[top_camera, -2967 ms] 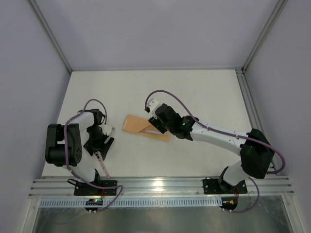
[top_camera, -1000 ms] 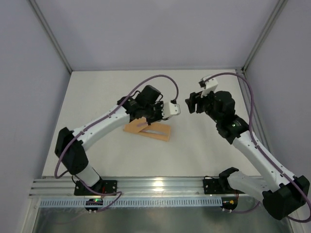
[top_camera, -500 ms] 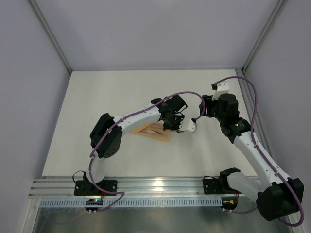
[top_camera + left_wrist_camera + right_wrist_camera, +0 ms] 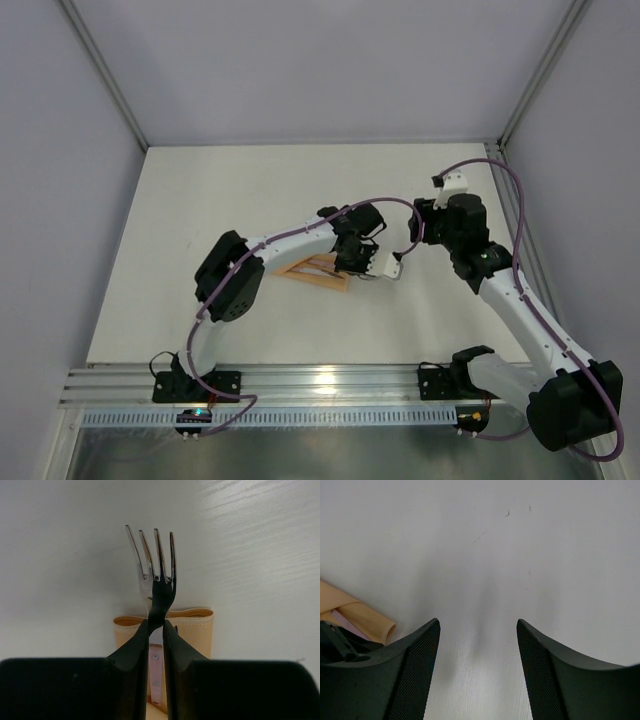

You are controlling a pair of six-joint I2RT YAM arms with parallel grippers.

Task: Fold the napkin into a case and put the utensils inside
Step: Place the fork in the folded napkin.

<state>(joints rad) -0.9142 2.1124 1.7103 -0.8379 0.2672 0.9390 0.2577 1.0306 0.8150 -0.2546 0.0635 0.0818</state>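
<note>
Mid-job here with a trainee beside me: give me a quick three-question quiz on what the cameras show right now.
1. True or false: the left pincer is shut on the fork.
2. In the left wrist view, which way do the fork's tines point?
A) away from the pincer
B) back between the fingers
C) straight sideways
3. Fill in the gap: the right pincer hangs ____ over the bare table, with nothing between its fingers.

Key: 1 true; 2 A; 3 open.
</note>
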